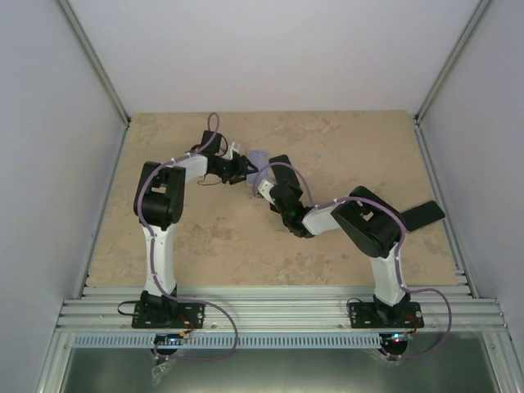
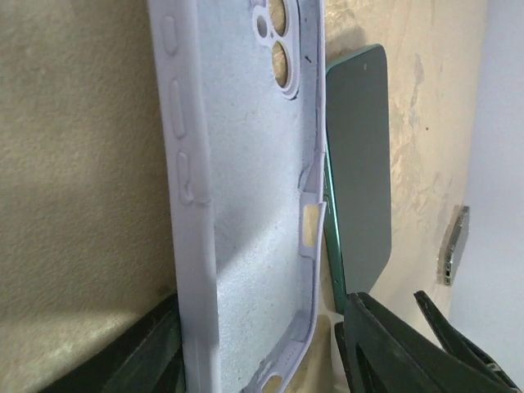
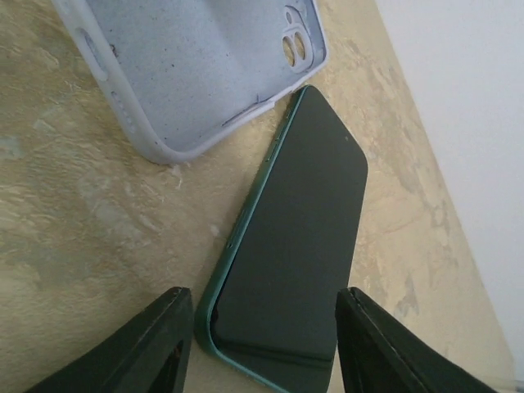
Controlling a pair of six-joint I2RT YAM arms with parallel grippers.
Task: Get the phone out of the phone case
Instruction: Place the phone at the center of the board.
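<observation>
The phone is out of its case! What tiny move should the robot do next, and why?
Probably lift the right gripper straight up, away. The phone already lies flat on the table, wholly outside the lilac case, and the open jaws merely straddle it.

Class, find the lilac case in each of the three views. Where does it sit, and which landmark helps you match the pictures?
Top external: the case is a small lilac patch, upper centre.
Left wrist: the case fills the middle from top to bottom, its inside facing the camera.
Right wrist: the case is at top left, its inside showing.
Landmark: the dark phone lies beside it in both wrist views; I cannot make it out from the top.
</observation>
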